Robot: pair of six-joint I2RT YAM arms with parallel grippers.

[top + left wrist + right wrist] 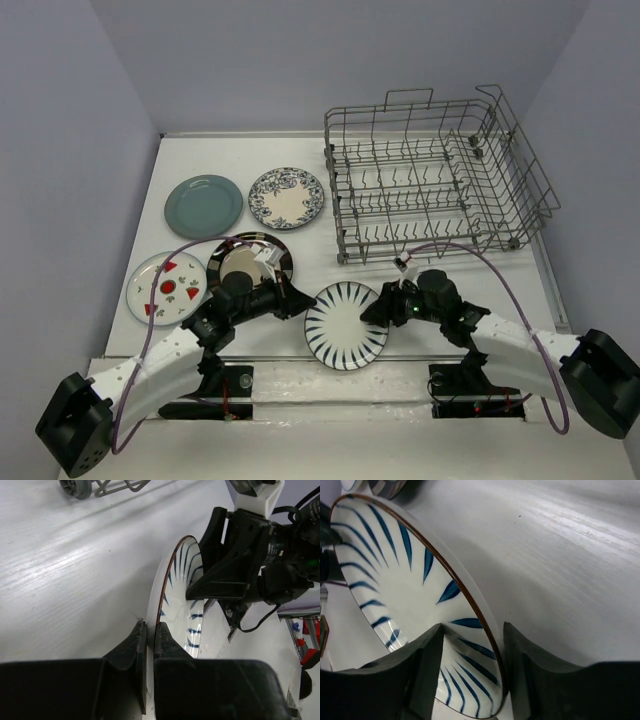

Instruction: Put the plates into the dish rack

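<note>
Centrally, at the near edge of the counter [200, 160], the striped plate [346, 325] is found between the two arms, just short of the dish rack [430, 180] and apart from it.

Left pincer [149, 630]: closed down on the plate's left rim. In the left wrist view the thin edge is seen pinched between the two dark fingers [130, 645], with no gap showing on either side. The plate is gripped here.

Right pincer [472, 630]: jaws parted about halfway, set astride the plate's right rim. In the right wrist view the brown-edged rim is seen passing between the fingers [427, 650]; one finger lies over the striped face, the other outside the edge, and clear space is seen on the outer side. No clamp is seen on this side.

Plate attitude: it appears tilted against the counter in both wrist views. Whether its underside touches the surface cannot be told.

Other plates, all flat on the counter left of the rack: teal plate [204, 205] and floral plate [286, 197] side by side at the far end; brown-rimmed plate [250, 262] nearer, partly covered by the left arm; marked plate [166, 288] at its left. No plate is seen in the rack.
</note>
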